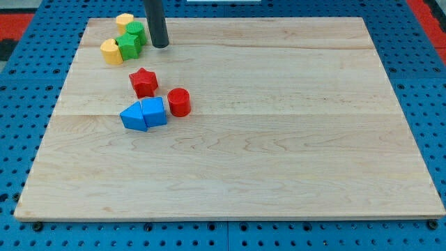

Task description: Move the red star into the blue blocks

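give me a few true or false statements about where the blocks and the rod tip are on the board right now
1. The red star lies above the blue blocks in the view. True.
2. My tip is touching the red star. False: it stands apart from it, beside the green blocks.
3. The red cylinder sits right of the blue blocks. True.
4. The yellow blocks are at the view's bottom right. False: they are at the top left.
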Motion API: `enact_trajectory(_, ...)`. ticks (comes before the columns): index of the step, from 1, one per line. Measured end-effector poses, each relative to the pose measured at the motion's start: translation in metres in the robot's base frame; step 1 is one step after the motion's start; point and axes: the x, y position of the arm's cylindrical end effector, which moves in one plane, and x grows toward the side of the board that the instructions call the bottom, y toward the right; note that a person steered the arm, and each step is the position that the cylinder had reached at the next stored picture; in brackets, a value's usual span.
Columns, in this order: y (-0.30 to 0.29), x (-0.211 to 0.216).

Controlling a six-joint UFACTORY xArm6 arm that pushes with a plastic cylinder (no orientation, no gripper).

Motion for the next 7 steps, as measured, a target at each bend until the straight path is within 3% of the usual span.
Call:
enact_trajectory(2,-0.008,0.011)
enact_trajectory(3,-0.008,0.070)
enact_trajectory(6,-0.020,0.069)
enact_trajectory(7,-0.009,0.119)
